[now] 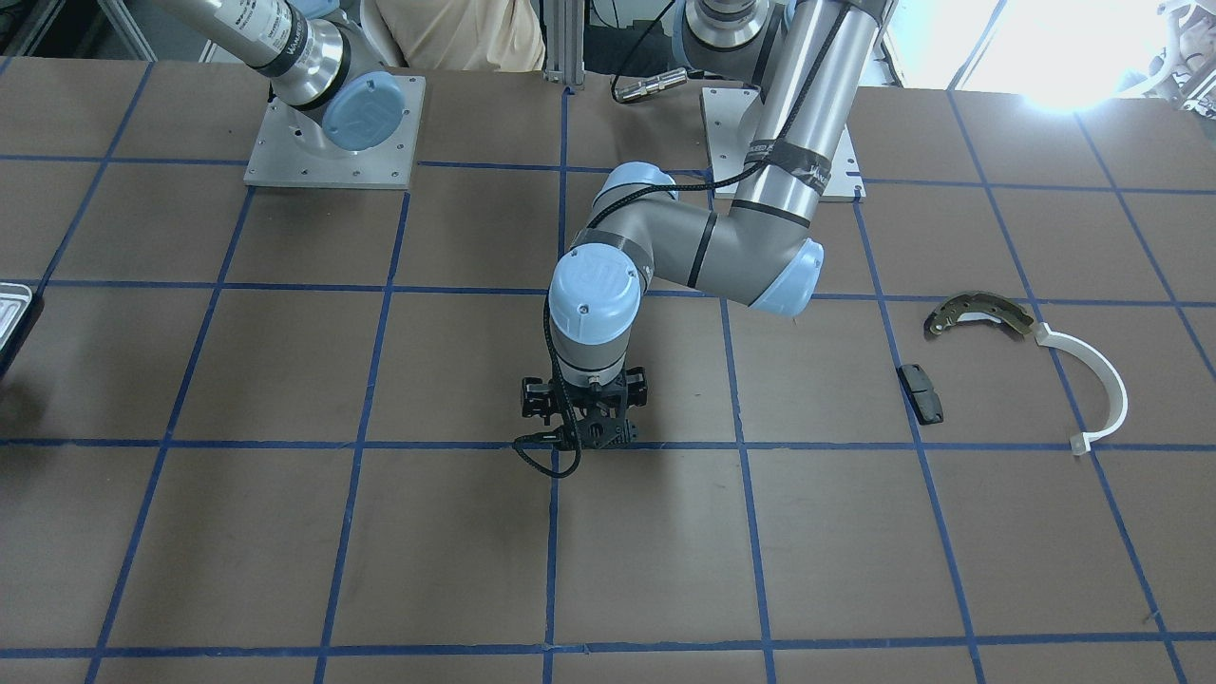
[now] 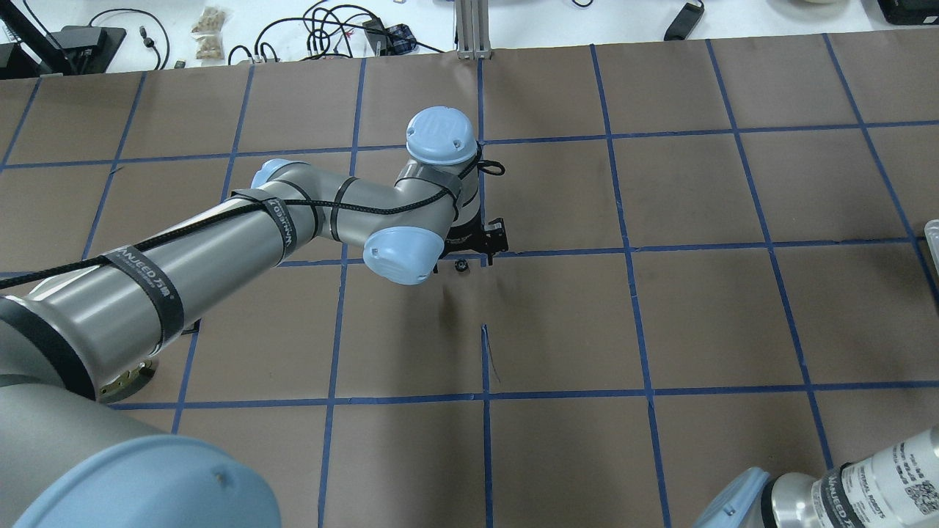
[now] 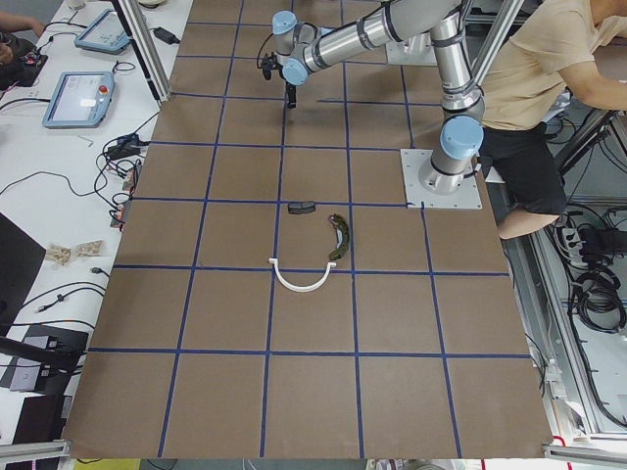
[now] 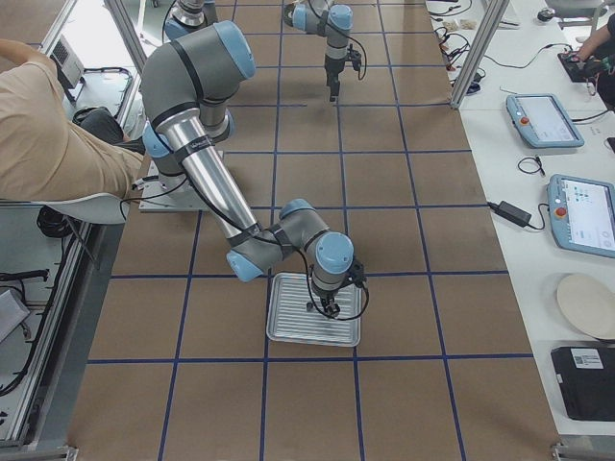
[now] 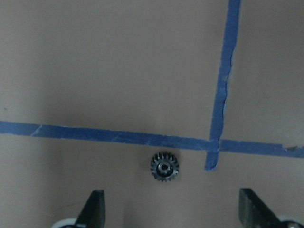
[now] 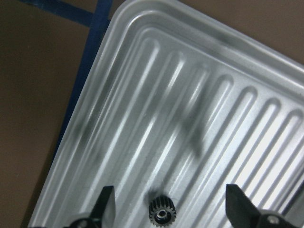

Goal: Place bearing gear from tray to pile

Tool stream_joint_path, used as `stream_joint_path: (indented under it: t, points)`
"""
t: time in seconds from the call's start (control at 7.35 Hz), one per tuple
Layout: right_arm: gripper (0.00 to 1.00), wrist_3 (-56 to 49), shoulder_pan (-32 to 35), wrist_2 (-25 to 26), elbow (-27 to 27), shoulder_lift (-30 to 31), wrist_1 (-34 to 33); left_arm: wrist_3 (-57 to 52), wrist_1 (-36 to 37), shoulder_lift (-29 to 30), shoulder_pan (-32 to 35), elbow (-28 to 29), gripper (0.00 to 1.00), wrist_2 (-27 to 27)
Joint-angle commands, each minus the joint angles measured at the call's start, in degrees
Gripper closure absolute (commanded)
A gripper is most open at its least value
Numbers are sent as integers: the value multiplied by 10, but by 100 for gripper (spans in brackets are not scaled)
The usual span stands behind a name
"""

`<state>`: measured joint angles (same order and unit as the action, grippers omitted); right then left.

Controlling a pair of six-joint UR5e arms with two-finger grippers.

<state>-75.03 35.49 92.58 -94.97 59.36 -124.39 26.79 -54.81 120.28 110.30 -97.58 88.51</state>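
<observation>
Right gripper [image 6: 171, 192]: positioned directly above the tray [image 6: 199, 95]. Fingers spread, nothing between the pads. The bearing gear [image 6: 161, 212] lies flat on the tray's ridged floor, between the two fingers and touching neither. Both fingers are cut off at the bottom edge of the right wrist view. In the exterior right view the gripper covers the gear.

Left gripper [image 5: 172, 197]: well apart from the tray, over bare table between the tray and the pile. Fingers spread, holding nothing. A second gear [image 5: 165, 167] lies flat on the table between them, just beside a crossing of blue tape [image 5: 216, 142]. Only the fingertips show. In the overhead view the wrist hides most of this gripper.

Pile: at the table end far from the tray. It consists of a brake shoe [image 1: 978, 313], a white arc [image 1: 1092, 380] and a black pad [image 1: 921, 392], the pad lying apart from the other two.

The front and overhead views show only one edge of the tray.
</observation>
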Motion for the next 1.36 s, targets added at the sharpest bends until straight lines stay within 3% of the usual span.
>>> stream_joint_path:
  t: [0.0,0.14,0.27,0.41,0.54,0.82,1.09,1.22]
  points:
    - [21,1,-5,26,-18,0,-2,0,1,7,0,3,19,1]
    - [23,1,-5,31,-21,0,-2,0,1,10,0,3,42,1]
    - [31,-1,-4,33,-21,-1,-6,-1,1,10,0,3,58,1]
    - [51,-5,-4,35,-21,-1,-8,-2,2,10,-1,4,59,1]
    - [64,-32,-4,35,-21,-3,-17,-1,3,11,-1,0,58,1]
    - [96,-39,-4,50,-21,-9,-38,-6,6,16,-2,3,86,1]
    - [100,-34,-5,64,-17,-2,-31,-24,16,3,-13,3,100,0]
    - [100,-27,2,83,-14,15,-25,-74,9,-8,-46,3,100,3]
